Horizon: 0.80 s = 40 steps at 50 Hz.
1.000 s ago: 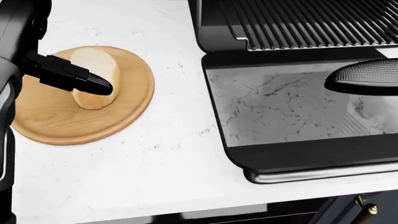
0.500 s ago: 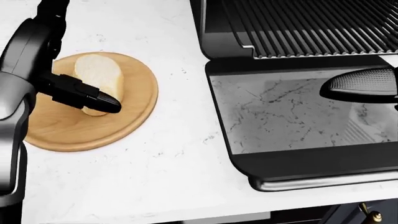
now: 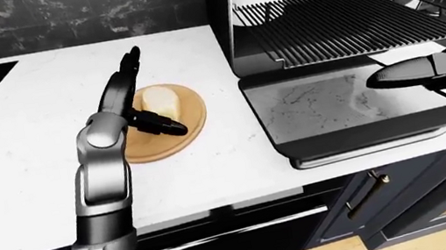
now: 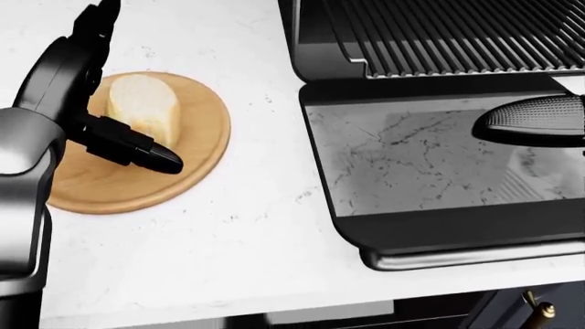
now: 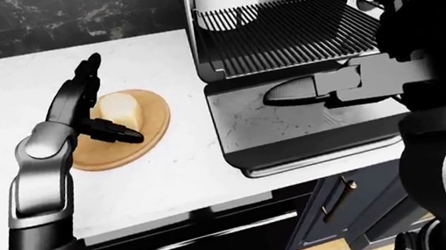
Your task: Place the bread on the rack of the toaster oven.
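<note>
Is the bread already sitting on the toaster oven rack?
No, the bread lies on the round wooden board on the counter, and the rack is bare.

Head view sits close, looking steeply down at the counter. Both eye views sit farther out, angled lower, sharing the cutting board at 9 o'clock and toaster oven toward 2.

pale bread lying on round board; toaster oven open, rack bare.
</note>
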Tool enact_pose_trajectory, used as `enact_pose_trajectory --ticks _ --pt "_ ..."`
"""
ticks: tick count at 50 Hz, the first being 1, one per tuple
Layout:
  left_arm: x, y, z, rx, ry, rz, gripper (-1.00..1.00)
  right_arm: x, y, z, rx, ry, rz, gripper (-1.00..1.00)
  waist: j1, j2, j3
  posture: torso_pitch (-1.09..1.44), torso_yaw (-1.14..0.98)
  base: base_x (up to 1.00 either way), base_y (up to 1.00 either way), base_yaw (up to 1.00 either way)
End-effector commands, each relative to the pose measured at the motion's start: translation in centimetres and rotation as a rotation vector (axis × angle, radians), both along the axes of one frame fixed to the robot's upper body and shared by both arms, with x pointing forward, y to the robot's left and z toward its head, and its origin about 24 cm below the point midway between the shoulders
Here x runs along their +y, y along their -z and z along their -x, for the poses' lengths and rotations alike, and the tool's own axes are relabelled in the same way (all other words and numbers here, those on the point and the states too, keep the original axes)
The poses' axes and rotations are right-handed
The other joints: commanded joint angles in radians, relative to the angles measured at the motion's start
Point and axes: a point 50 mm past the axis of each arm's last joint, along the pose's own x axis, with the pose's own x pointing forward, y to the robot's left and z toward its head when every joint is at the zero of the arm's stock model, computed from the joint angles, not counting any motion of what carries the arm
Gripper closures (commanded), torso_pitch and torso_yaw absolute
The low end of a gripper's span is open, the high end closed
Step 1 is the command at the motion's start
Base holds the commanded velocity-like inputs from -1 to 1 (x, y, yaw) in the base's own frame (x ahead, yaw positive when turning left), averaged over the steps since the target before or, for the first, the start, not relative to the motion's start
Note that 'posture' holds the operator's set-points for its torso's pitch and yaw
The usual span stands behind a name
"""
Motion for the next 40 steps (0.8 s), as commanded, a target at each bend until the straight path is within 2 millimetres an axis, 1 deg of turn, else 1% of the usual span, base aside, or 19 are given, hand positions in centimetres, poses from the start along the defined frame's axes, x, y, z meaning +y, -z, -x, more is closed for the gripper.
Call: enact_pose_trajectory --ticks 1,10,12,13,14,16,17,18,19,21,23,24,27,30,32,34,38,39,40 --pt "-0.2 -2.3 0.2 -0.099 0.011 -0.015 -1.00 -0.1 -0.7 0.4 -0.054 0.008 -0.004 -1.00 0.000 0.000 -0.024 0.00 0.00 0.00 0.00 0.00" --pt "-0.1 -2.1 0.2 -0.089 0.008 0.003 -1.00 -0.1 -0.7 0.4 -0.053 0.012 -0.001 -1.00 0.000 -0.001 -0.025 0.00 0.00 0.00 0.00 0.00" --pt "0.1 -1.9 0.1 -0.085 -0.002 -0.008 -0.80 -0.2 -0.8 0.5 -0.054 0.012 -0.003 -1.00 0.000 -0.001 -0.026 0.00 0.00 0.00 0.00 0.00" --pt "0.1 -1.9 0.2 -0.082 0.001 -0.001 -0.78 -0.2 -0.7 0.6 -0.053 0.012 -0.003 -1.00 -0.001 -0.001 -0.026 0.00 0.00 0.00 0.00 0.00" --pt "0.2 -1.9 0.2 -0.082 0.001 -0.002 -0.65 -0.2 -0.7 0.6 -0.054 0.013 -0.004 -1.00 0.000 -0.001 -0.026 0.00 0.00 0.00 0.00 0.00" --pt "0.2 -1.7 0.2 -0.072 0.005 -0.002 -0.55 -0.2 -0.7 0.6 -0.054 0.012 -0.003 -1.00 0.000 0.000 -0.026 0.00 0.00 0.00 0.00 0.00" --pt "0.2 -1.7 0.2 -0.071 0.005 -0.002 -0.55 -0.2 -0.7 0.6 -0.054 0.012 -0.003 -1.00 0.000 -0.001 -0.026 0.00 0.00 0.00 0.00 0.00" --pt "0.2 -1.7 0.2 -0.075 0.005 -0.002 -0.41 -0.2 -0.7 0.6 -0.054 0.012 -0.003 -1.00 -0.001 0.000 -0.026 0.00 0.00 0.00 0.00 0.00" --pt "0.2 -1.8 0.2 -0.075 0.005 -0.002 -0.36 -0.2 -0.7 0.6 -0.054 0.012 -0.003 -1.00 -0.001 -0.001 -0.026 0.00 0.00 0.00 0.00 0.00" --pt "0.3 -1.5 0.2 -0.067 0.008 -0.011 -0.35 -0.2 -0.9 0.6 -0.053 0.012 -0.005 -1.00 0.000 0.000 -0.027 0.00 0.00 0.00 0.00 0.00" --pt "0.3 -1.3 0.2 -0.061 0.007 -0.013 -0.28 -0.2 -0.7 0.7 -0.055 0.012 -0.003 -1.00 -0.001 0.000 -0.027 0.00 0.00 0.00 0.00 0.00" --pt "0.3 -1.3 0.2 -0.062 0.003 -0.014 -0.21 -0.2 -0.8 0.7 -0.055 0.010 -0.005 -1.00 0.000 -0.001 -0.027 0.00 0.00 0.00 0.00 0.00" --pt "0.3 -1.2 0.2 -0.059 0.003 -0.017 -0.15 -0.2 -0.8 0.8 -0.057 0.011 -0.005 -1.00 0.000 -0.001 -0.027 0.00 0.00 0.00 0.00 0.00" --pt "0.3 -1.0 0.3 -0.053 0.007 -0.021 -0.04 -0.2 -0.8 0.8 -0.058 0.012 -0.004 -1.00 0.000 -0.001 -0.027 0.00 0.00 0.00 0.00 0.00" --pt "0.3 -0.8 0.3 -0.046 0.014 -0.025 -0.01 -0.2 -0.8 0.8 -0.057 0.013 -0.003 -1.00 -0.001 -0.001 -0.027 0.00 0.00 0.00 0.00 0.00" --pt "0.3 -0.8 0.3 -0.046 0.016 -0.028 0.08 -0.2 -0.8 0.8 -0.057 0.012 -0.005 -1.00 -0.001 -0.001 -0.027 0.00 0.00 0.00 0.00 0.00" --pt "0.2 -0.9 0.4 -0.048 0.023 -0.031 0.18 -0.2 -0.7 0.8 -0.056 0.010 -0.005 -1.00 -0.002 0.000 -0.028 0.00 0.00 0.00 0.00 0.00" --pt "0.2 -1.0 0.4 -0.051 0.021 -0.028 0.25 -0.2 -0.7 0.8 -0.057 0.010 -0.004 -1.00 -0.002 0.000 -0.028 0.00 0.00 0.00 0.00 0.00" --pt "0.3 -1.2 0.4 -0.054 0.019 -0.033 0.25 -0.2 -0.7 0.8 -0.056 0.012 -0.007 -1.00 -0.001 0.000 -0.029 0.00 0.00 0.00 0.00 0.00"
